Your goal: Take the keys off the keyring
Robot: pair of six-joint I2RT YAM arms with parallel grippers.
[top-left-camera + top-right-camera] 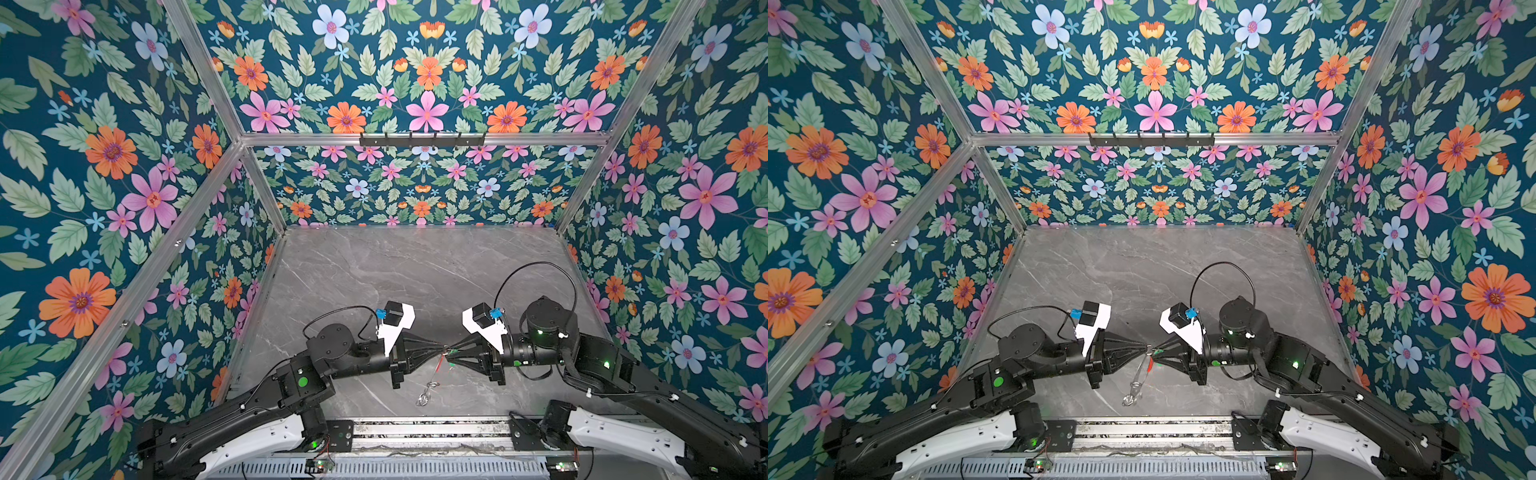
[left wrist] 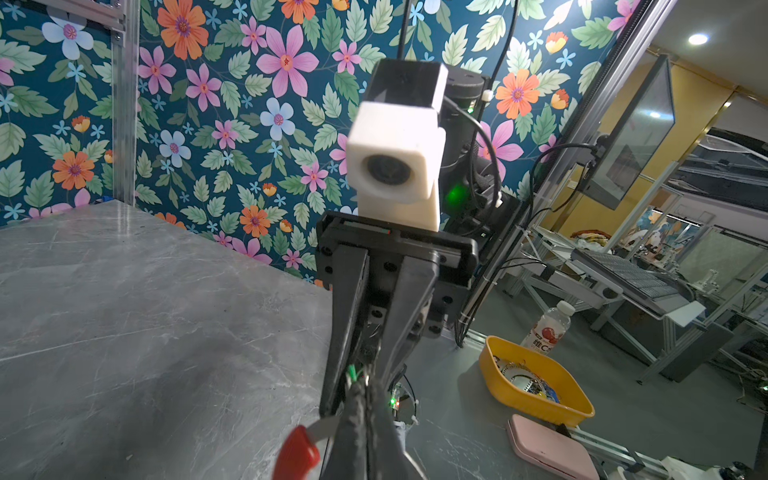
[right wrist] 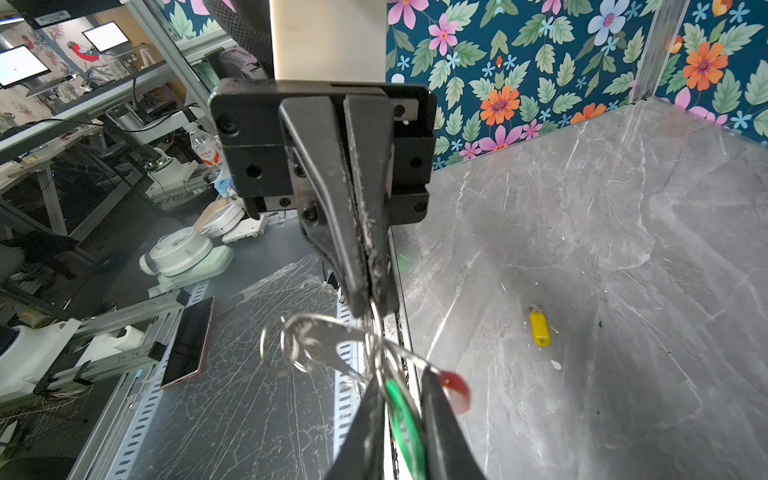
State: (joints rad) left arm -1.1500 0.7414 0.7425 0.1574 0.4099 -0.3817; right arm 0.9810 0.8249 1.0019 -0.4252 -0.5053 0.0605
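Note:
Both grippers meet tip to tip above the front middle of the table in both top views. My left gripper (image 1: 441,347) (image 2: 366,388) is shut on the thin grey keyring (image 1: 434,378) (image 3: 328,324), which hangs down from it toward the table's front edge. The hoop's red sleeve (image 3: 455,390) (image 2: 297,453) sits just beside the fingertips. My right gripper (image 1: 451,352) (image 3: 401,380) is part open around the green key (image 3: 401,411), whose split ring is still on the hoop. The yellow key (image 3: 539,328) lies loose on the grey table (image 1: 415,270).
Small silver rings (image 3: 291,349) dangle at the hoop's low end. Beyond the table's front rail are a yellow basket (image 2: 536,382), a pink case (image 2: 548,449), a bottle (image 2: 546,328) and a phone (image 3: 187,340). Flowered walls enclose the table on three sides.

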